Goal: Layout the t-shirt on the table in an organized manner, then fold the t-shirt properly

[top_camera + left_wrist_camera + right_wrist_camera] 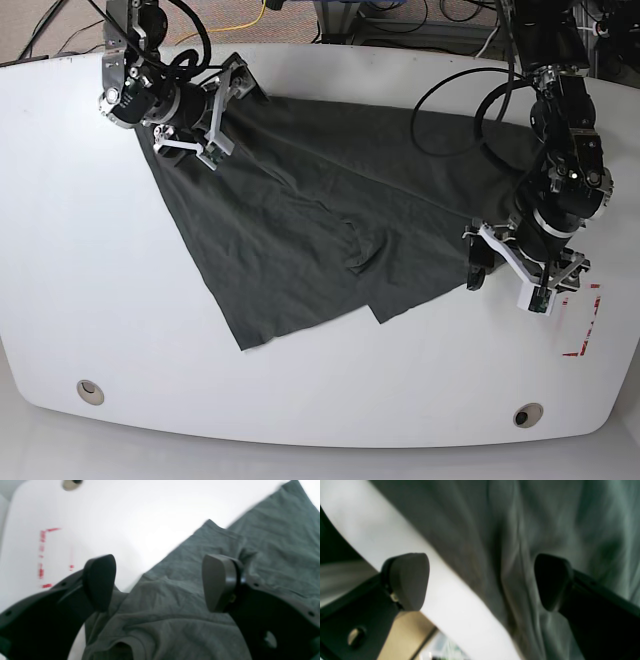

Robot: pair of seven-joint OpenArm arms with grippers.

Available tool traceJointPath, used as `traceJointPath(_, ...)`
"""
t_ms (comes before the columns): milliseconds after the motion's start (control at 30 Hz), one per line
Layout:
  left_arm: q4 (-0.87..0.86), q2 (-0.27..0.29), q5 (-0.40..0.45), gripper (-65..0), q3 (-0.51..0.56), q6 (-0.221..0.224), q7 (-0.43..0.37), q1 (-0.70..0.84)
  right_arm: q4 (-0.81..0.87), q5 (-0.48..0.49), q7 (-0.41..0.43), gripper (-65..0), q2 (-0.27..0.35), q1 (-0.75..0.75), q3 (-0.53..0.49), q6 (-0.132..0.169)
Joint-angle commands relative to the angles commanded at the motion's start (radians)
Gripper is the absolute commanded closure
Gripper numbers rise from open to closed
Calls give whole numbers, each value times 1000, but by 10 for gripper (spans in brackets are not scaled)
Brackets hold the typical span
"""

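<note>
Jaws spread wide, t-shirt [300,230] creased, apparently half unfolded

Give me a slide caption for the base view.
Two arms with open tools, left tool and right tool, at opposite corners of the spread t-shirt on the table.

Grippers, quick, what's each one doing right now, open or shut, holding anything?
Left gripper: open, holding nothing, above the t-shirt.
Right gripper: open, holding nothing, at the t-shirt's edge by the table.
</note>
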Motion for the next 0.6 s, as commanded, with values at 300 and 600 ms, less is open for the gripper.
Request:
traceJointPath(300,0,0,0,-511,0,0,0,6,3,0,115,-650,64,-63,8,0)
traceJointPath(600,2,0,-8,-511,-3,-2,0,6,-3,0,120,-650,-55,-46,327,0)
